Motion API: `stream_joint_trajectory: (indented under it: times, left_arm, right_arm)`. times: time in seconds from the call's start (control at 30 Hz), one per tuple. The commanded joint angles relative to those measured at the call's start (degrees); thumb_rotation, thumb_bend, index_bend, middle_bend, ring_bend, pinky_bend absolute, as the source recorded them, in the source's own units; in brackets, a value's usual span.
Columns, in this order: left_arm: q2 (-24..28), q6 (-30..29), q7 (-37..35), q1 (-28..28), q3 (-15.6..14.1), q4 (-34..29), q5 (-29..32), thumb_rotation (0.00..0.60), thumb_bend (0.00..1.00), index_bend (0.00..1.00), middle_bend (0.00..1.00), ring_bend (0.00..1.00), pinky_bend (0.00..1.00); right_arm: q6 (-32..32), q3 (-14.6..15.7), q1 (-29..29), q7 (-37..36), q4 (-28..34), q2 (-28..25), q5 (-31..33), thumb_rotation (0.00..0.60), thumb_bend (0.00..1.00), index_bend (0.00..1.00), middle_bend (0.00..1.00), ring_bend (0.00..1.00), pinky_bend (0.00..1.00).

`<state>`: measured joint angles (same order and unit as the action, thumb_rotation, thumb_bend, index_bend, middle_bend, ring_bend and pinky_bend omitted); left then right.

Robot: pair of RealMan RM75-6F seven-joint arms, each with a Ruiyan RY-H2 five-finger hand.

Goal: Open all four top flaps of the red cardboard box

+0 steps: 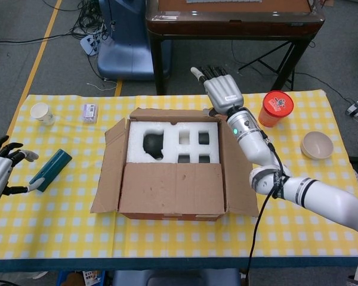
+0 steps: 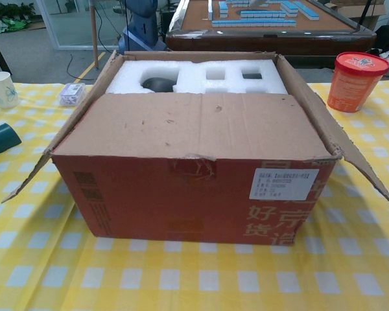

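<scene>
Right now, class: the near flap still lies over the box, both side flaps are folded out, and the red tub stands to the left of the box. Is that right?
One thing is wrong. The red tub stands to the right of the box, not the left, as the head view shows. The near flap does lie over the box, and both side flaps are folded out.
</scene>
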<state>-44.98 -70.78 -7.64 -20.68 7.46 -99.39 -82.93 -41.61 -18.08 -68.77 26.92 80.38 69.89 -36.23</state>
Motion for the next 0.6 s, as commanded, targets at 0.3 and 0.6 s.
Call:
stream_joint_trajectory:
  times: [0.3, 0.6]
  left_arm:
    - [-1.1, 0.3, 0.7, -0.6, 0.2, -0.4, -0.1, 0.383, 0.23, 0.44, 0.41, 0.19, 0.00]
    - [-1.6, -0.2, 0.5, -0.4, 0.3, -0.5, 0.0, 0.380, 0.23, 0.44, 0.41, 0.19, 0.00]
  right_arm:
    - [-1.1, 4.6, 10.9, -8.2, 24.2, -13.5, -14.3, 0.600, 0.49, 0.13, 0.21, 0.13, 0.07]
    - [-1.3, 8.1, 16.1, -12.5, 29.1, -16.1, -23.1, 0.600, 0.81, 0.17, 0.23, 0.14, 0.07]
